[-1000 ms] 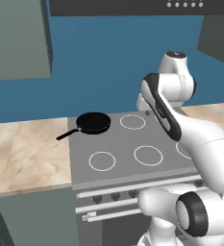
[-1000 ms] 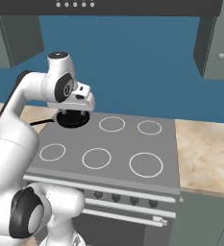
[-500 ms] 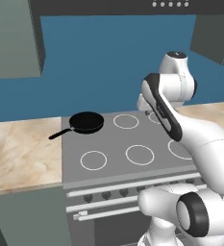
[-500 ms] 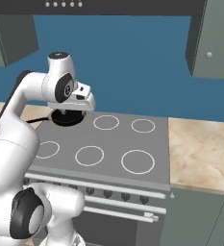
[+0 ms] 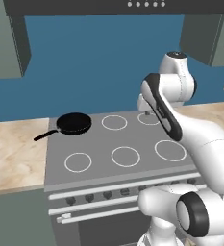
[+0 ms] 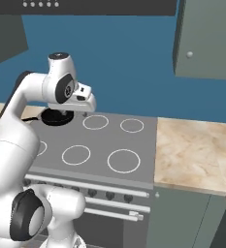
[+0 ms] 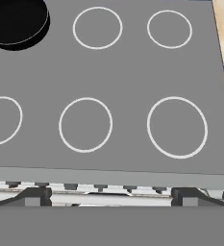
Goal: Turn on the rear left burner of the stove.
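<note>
My tool (image 6: 85, 102) hangs above the stove (image 7: 128, 77); its fingers are apart. The rear left burner (image 5: 74, 123) lies below, leftward, under a black pan (image 7: 17, 21).

Light is even and soft in all three views, with no clear source. The stove (image 5: 118, 158) top reads flat grey without glare, its white rings crisp. The pan (image 7: 17, 21) is solid black, perhaps casting a thin shadow at its rim. Cabinet undersides look darker. Nothing is blurred or bent at the edges; the worktop (image 6: 197, 150) marbling stays sharp.
</note>
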Tool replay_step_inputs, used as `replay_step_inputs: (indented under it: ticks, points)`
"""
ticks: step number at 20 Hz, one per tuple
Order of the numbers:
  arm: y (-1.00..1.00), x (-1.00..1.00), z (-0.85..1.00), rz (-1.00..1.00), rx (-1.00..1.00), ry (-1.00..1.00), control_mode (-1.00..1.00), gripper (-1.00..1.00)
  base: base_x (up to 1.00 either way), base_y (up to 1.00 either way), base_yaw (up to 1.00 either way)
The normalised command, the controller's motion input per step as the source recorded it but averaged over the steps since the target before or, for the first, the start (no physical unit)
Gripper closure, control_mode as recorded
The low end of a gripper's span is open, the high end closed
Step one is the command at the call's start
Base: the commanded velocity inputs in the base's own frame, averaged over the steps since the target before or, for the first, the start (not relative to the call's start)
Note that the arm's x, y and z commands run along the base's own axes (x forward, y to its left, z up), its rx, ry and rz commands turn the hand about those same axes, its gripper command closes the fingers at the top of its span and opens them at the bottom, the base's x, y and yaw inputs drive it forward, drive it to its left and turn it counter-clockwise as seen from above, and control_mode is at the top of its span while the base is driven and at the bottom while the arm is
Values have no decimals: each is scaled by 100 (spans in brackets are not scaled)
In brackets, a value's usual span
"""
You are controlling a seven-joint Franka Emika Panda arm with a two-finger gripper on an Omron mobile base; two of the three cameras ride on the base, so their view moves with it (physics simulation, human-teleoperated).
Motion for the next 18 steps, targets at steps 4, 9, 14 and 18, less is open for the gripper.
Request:
replay_step_inputs:
  ticks: [4,9,14,18]
  points:
    - [0,0,0,0,0,0,100,-100,-3,-23,0]
    - [0,0,0,0,0,0,100,-100,0,-3,0]
    - [0,0,0,0,0,0,100,-100,0,0,0]
    - [0,0,0,0,0,0,100,-100,0,0,0]
